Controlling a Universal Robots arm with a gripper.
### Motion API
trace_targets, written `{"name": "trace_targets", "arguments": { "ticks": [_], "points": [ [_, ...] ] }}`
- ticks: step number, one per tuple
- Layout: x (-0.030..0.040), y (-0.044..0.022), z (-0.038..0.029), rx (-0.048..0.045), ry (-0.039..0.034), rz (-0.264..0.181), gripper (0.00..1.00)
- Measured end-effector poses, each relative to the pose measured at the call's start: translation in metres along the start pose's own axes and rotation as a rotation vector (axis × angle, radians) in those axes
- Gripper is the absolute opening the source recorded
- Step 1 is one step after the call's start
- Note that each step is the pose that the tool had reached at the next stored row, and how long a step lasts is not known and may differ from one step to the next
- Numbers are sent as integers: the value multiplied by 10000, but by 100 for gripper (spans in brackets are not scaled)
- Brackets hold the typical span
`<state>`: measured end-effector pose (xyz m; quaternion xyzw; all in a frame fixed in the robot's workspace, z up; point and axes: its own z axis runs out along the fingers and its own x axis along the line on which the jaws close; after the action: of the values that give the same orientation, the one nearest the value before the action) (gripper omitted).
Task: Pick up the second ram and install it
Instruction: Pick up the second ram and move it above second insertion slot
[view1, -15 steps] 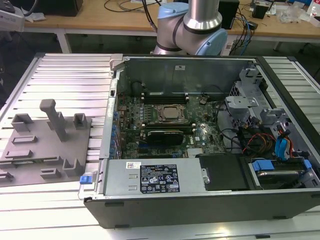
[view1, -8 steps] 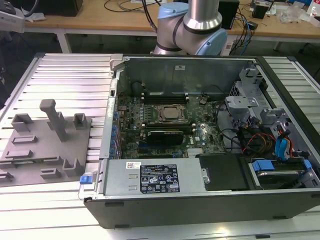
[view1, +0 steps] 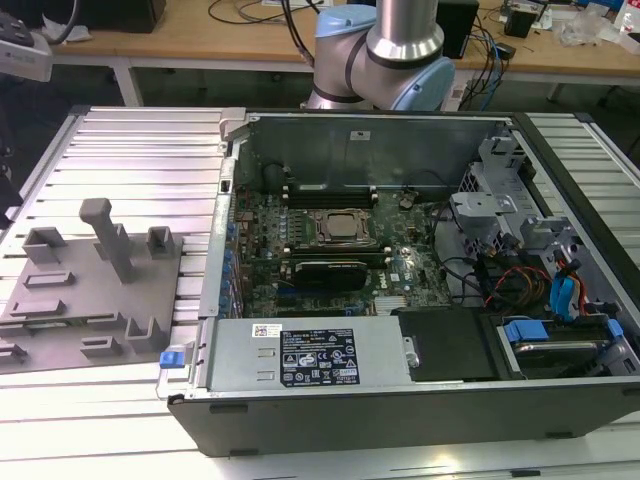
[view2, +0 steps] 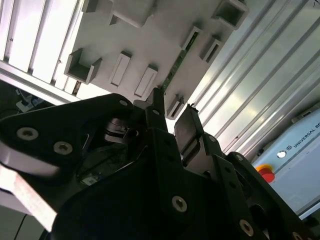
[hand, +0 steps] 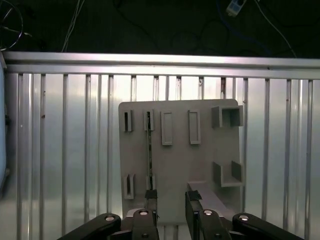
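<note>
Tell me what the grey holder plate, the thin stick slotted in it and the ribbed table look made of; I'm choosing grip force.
Holder plate: probably plastic, with a matte finish. It is an even dull grey with moulded-looking blocks.
Second ram: circuit board seen edge-on, judging by its thin green strip with a slight gloss.
Table: bare metal, possibly aluminium, with a bright sheen along its ribs.
</note>
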<state>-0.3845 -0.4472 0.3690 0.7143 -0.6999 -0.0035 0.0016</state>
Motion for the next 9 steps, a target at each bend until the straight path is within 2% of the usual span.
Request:
{"name": "trace_targets", "arguments": {
  "ticks": [2, 9],
  "points": [
    [11, 4, 21, 1, -1, 0, 36],
    [86, 12, 159, 1, -1, 0, 36]
  ]
}}
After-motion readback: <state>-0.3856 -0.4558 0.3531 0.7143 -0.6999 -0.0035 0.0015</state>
